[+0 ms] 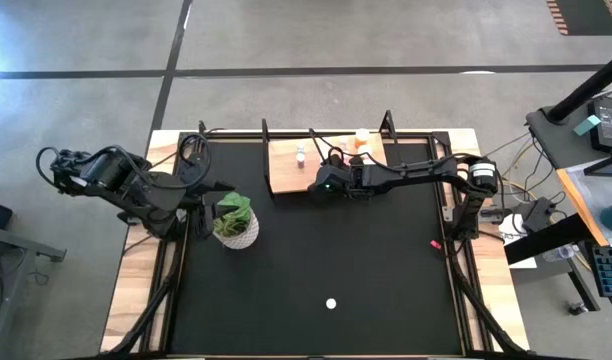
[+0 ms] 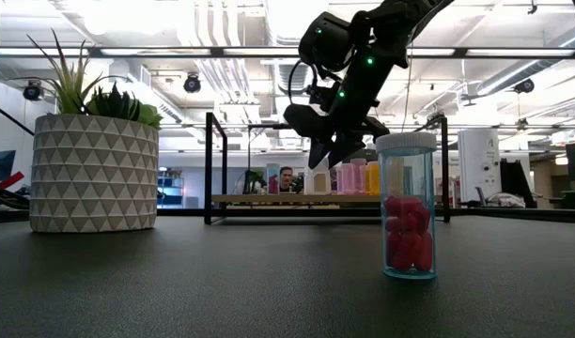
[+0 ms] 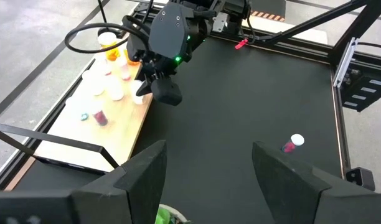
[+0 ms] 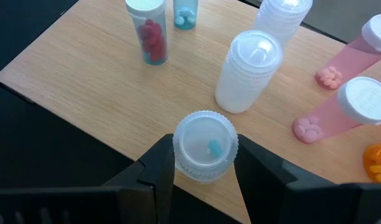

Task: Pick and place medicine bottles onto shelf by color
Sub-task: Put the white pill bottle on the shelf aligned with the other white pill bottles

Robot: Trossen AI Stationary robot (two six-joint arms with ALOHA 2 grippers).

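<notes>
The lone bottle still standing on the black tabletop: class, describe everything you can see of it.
The lone bottle is a small clear cylinder with a white ribbed cap, roughly half filled with pink-red pills. It stands upright on the black tabletop, far from the shelf, and nothing else touches it. From above only its white cap shows.

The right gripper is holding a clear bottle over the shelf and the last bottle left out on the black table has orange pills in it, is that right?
Not quite. The loose bottle on the table holds pink-red pills, not orange, as the low view shows. The right gripper does grip a clear bottle over the shelf.
</notes>
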